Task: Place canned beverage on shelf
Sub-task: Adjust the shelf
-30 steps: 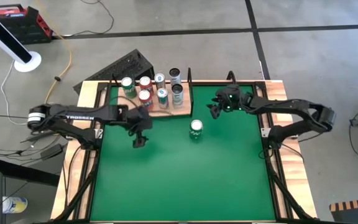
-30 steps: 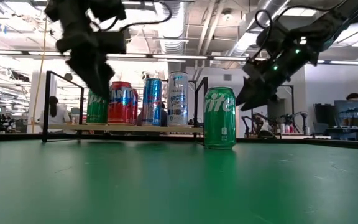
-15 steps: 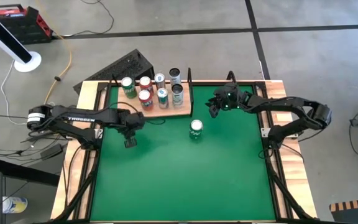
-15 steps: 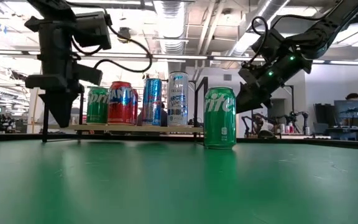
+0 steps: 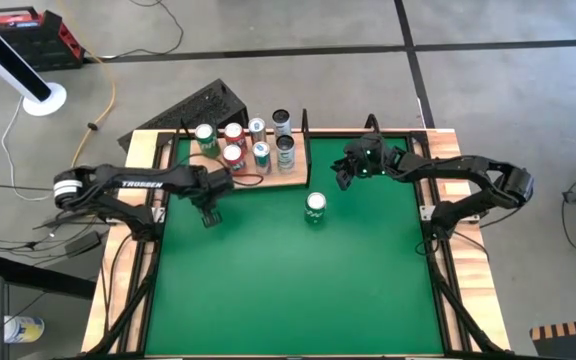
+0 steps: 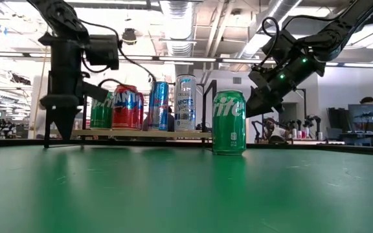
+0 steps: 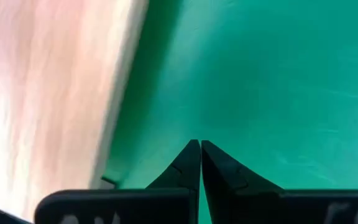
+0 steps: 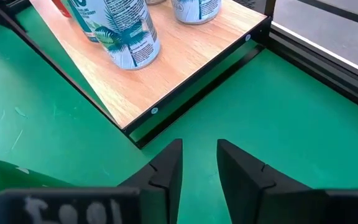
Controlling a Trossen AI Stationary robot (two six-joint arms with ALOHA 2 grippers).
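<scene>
A green Sprite can [image 5: 315, 206] stands upright on its base on the green table, just off the near right corner of the pale wooden shelf [image 5: 286, 180]; it also shows in the low view [image 6: 228, 122]. Several cans [image 5: 236, 148] stand on the shelf board. My left gripper [image 5: 208, 216] is shut and empty, pointing down above the table by the shelf's near left corner [image 7: 199, 144]. My right gripper [image 5: 342, 178] is open and empty, above the table right of the shelf and behind the green can [image 8: 199, 149].
The shelf's thin black posts [image 6: 48, 110] rise at its corners. A white-and-teal can [image 8: 124, 34] stands near the shelf edge facing my right gripper. Wooden side strips [image 5: 138, 170] border the table. Open green surface [image 5: 298, 290] spreads over the near half.
My left gripper has gone toward the table's left edge, away from the cans on the shelf, and has come to point straight down near the shelf's near left corner. The green can has stayed where it was.
</scene>
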